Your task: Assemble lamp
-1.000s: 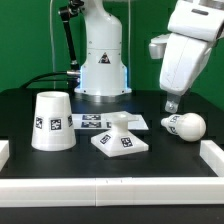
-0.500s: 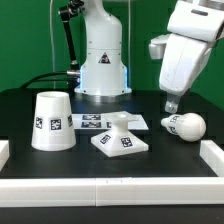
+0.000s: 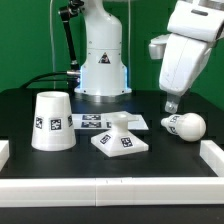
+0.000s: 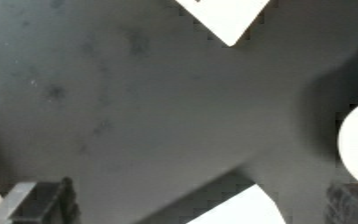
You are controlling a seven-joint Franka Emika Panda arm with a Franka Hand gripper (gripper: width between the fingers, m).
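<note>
In the exterior view the white cone shade (image 3: 52, 120) stands at the left. The flat square base (image 3: 121, 143) with its neck sits in the middle. The round bulb (image 3: 187, 125) lies on its side at the right. My gripper (image 3: 171, 102) hangs well above the table, over the bulb's narrow left end and apart from it. In the wrist view my gripper (image 4: 194, 203) is open and empty over the dark table, with one fingertip (image 4: 35, 201) at each side. A curved white shape (image 4: 348, 140) shows at the edge, likely the bulb.
The marker board (image 3: 90, 121) lies behind the base. The robot's white pedestal (image 3: 102, 62) stands at the back. A low white rail (image 3: 110, 186) borders the table's front and sides. White pointed shapes (image 4: 247, 18) show in the wrist view; I cannot tell what they are.
</note>
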